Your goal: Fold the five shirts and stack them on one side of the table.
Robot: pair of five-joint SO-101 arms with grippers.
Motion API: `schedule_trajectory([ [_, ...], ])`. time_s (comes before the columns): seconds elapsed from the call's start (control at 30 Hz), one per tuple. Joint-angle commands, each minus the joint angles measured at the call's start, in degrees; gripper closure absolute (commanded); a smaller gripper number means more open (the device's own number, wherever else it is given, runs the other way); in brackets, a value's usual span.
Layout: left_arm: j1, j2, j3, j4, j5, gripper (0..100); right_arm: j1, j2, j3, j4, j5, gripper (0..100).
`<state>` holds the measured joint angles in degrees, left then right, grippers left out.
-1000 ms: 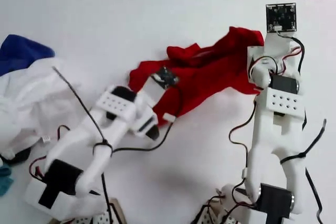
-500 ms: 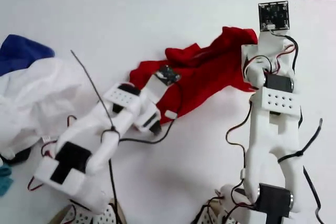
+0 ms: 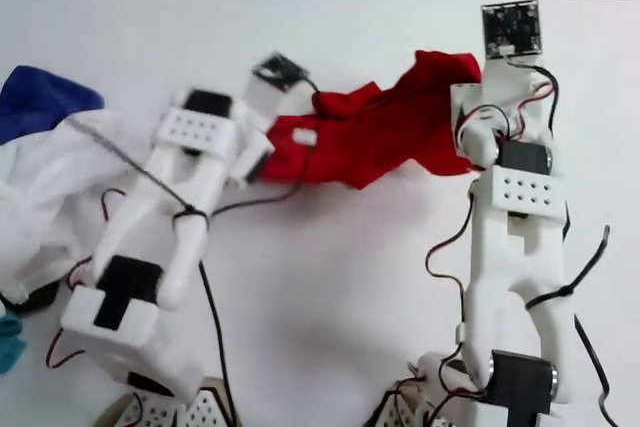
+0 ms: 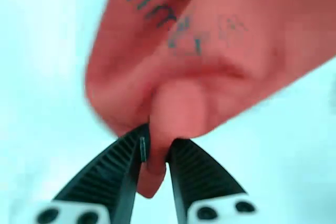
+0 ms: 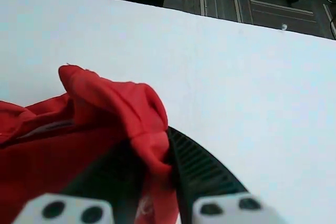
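A red shirt (image 3: 380,132) lies crumpled and stretched across the far middle of the white table (image 3: 340,287), held at both ends. At its left end my left gripper (image 3: 283,139) is shut on it. The left wrist view shows black fingers (image 4: 121,166) pinching a fold of red cloth (image 4: 220,51) that carries some print. My right gripper (image 3: 465,107) is shut on the shirt's right end. In the right wrist view a bunched corner of the shirt (image 5: 126,108) sits between the gripper's (image 5: 157,166) black fingers.
A heap of white shirts (image 3: 50,187) with a blue shirt (image 3: 40,97) lies at the table's left edge. A teal piece of cloth (image 3: 8,339) shows at the lower left. The table's far edge (image 5: 157,9) borders dark floor. Bare tabletop lies between the arms.
My left arm swung toward the far side and to the left, dragging the red shirt's left end with it. My right gripper shifted slightly left with its end.
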<state>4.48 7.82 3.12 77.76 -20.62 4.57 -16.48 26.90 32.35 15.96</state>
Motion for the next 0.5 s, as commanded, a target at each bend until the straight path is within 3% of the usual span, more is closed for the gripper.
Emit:
schedule_trajectory([
  [0.0, -1.3, -4.9, -7.1, 11.0, -4.8, 97, -2.0, -3.5, 0.8, -1.0, -0.4, 97.8],
  [0.23, -1.2, -9.4, -8.6, 22.4, -8.5, 97, -5.3, -13.1, 2.4, 5.9, -0.4, 97.8],
  [0.47, -1.3, -22.7, -8.0, 24.2, -9.2, 97, -6.2, -28.8, 3.1, 16.9, -0.2, 97.8],
])
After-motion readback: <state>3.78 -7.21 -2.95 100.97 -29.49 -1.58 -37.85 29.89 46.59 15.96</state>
